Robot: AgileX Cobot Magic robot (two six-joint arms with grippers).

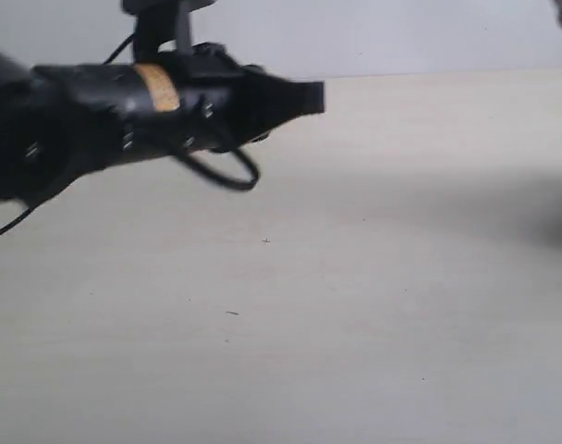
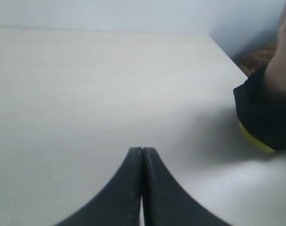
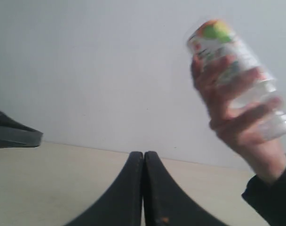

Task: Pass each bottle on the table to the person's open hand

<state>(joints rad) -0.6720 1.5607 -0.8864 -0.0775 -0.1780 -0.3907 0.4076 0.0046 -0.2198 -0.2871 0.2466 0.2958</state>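
My left jaws and right jaws are both pressed together, empty. The green-and-white labelled bottle is up in the person's hand, off the worktop, so this handover looks done; next I only draw my arm back. My left arm reaches level above the worktop

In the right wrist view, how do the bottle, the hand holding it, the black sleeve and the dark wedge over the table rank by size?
1. bottle and hand: alike, overlapping, so unranked.
2. black sleeve, cut by the frame.
3. dark wedge, possibly only farther away.
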